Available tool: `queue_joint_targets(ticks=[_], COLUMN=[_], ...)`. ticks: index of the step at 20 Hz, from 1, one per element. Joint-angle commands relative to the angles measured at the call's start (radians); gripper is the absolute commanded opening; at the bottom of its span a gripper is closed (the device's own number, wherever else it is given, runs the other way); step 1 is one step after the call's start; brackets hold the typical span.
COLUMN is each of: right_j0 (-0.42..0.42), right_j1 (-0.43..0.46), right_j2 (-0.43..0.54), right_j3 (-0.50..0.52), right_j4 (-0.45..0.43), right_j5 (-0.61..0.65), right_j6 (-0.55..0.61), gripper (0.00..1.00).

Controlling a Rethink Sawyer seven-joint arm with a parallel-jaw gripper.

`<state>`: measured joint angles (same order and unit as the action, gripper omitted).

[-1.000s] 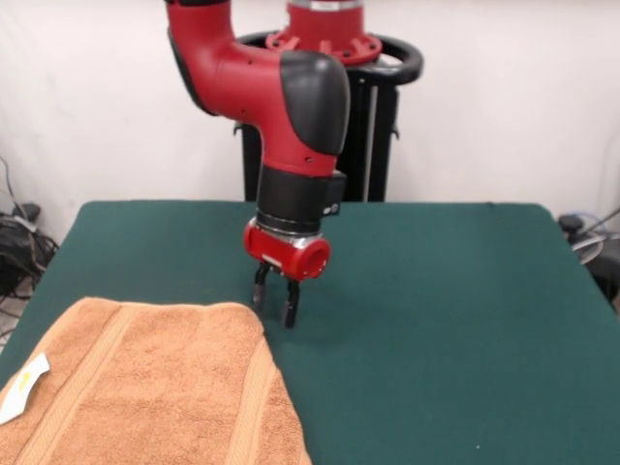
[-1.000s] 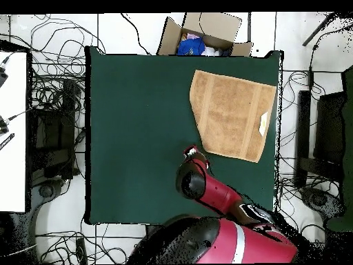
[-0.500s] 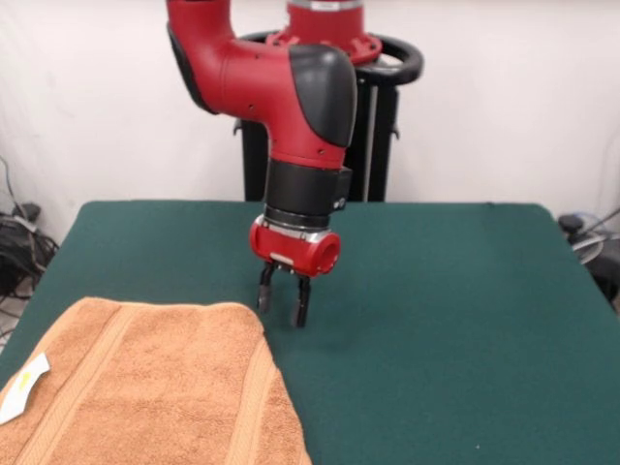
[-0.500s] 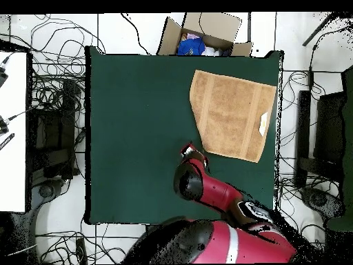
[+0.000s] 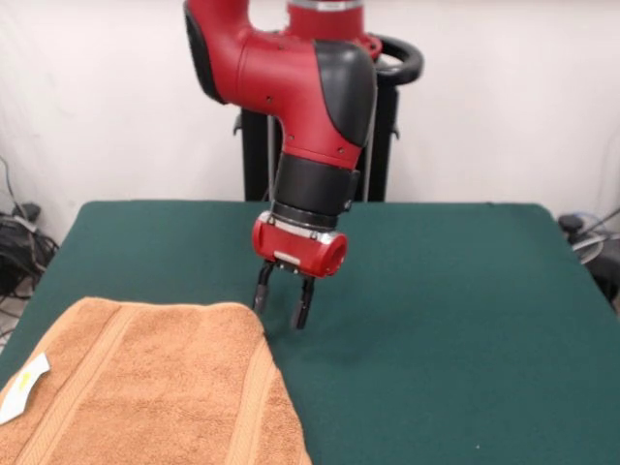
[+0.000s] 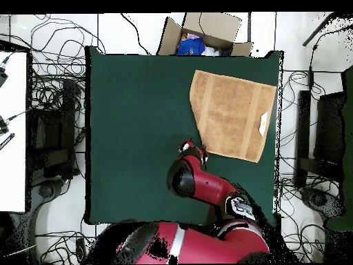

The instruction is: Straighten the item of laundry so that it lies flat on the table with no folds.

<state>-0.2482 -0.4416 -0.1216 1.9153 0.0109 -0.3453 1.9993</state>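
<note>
Hanging just above the green bench (image 5: 465, 320), the claw (image 5: 281, 302) is released, its two dark fingers (image 5: 302, 305) spread with nothing between them, close beside the rounded far corner of the orange-tan towel (image 5: 145, 387). The towel lies at the bench's near left in the front view, its lower part cut off by the picture's edge, a white tag (image 5: 23, 387) at its left. From overhead the claw shows at the arm's end.
</note>
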Motion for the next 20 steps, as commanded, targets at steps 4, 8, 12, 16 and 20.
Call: queue_joint_targets(ticks=[4, 8, 12, 16, 20], right_j0=[0.085, 0.099, 0.087, 0.030, -0.014], right_j1=[0.078, 0.098, 0.111, 0.113, 0.114], right_j2=[-0.131, -0.158, -0.142, -0.068, -0.012], right_j3=[-0.131, -0.141, -0.148, -0.134, -0.122], right_j4=[0.099, 0.108, 0.098, 0.072, 0.050], right_j5=[0.211, 0.238, 0.238, 0.223, 0.199], right_j6=[0.056, 0.078, 0.100, 0.128, 0.140], gripper=[1.00, 1.00, 1.00, 1.00, 1.00])
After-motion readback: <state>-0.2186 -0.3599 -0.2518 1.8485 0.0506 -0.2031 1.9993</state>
